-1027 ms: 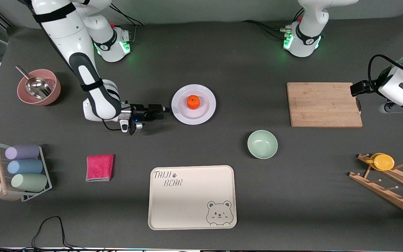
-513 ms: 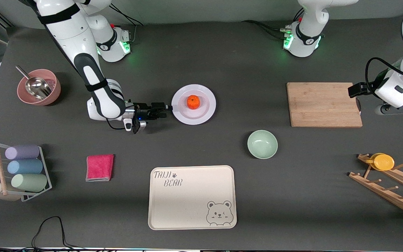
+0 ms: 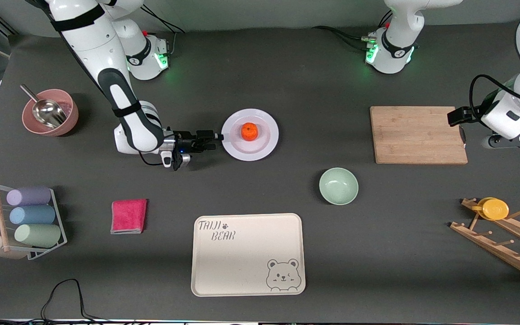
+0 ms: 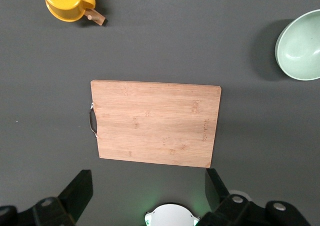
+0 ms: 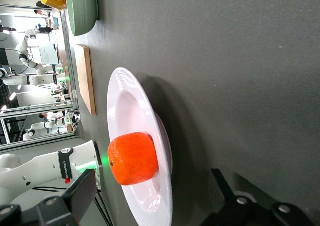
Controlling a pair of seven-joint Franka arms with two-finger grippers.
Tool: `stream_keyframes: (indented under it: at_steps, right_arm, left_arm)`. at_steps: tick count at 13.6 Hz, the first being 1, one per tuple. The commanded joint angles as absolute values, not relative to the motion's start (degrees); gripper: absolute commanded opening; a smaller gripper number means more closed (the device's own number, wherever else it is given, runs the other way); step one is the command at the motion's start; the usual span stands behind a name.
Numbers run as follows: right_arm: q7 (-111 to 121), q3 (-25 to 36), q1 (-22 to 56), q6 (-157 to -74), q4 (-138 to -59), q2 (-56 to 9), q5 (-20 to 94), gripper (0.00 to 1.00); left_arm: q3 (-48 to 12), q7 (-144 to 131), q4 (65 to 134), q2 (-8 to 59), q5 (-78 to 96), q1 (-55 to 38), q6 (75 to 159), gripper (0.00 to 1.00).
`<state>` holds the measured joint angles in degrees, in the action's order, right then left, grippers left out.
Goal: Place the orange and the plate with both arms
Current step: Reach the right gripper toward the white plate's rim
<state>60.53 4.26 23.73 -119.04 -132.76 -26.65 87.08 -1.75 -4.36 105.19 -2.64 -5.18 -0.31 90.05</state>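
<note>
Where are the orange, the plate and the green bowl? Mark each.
orange [image 3: 249, 131], front view, top of the fruit
plate [image 3: 269, 143], front view, bare rim
green bowl [image 3: 338, 185], front view, inside of the well

Dark grey table [image 3: 287, 72]; pale wall along its top edge.
</note>
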Motion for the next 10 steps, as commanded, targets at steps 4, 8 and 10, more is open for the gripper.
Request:
stream_keyframes:
  at_steps: [4, 8, 10]
  right_arm:
    - [62.0, 4.7, 26.4, -119.5, -133.1, -26.5, 90.7, 0.96]
    - [62.6, 4.8, 29.9, -121.7, -132.9, -27.0, 95.2, 0.95]
    - [63.4, 4.9, 29.7, -121.7, -133.0, -27.2, 95.0, 0.91]
  left_arm:
    - [-1.4, -4.7, 106.1, -3.3, -5.9, -1.2, 91.1, 1.0]
    - [-1.4, -4.7, 106.3, -3.3, -5.9, -1.1, 91.1, 1.0]
    - [-1.4, -4.7, 106.3, -3.3, -5.9, -1.1, 91.1, 1.0]
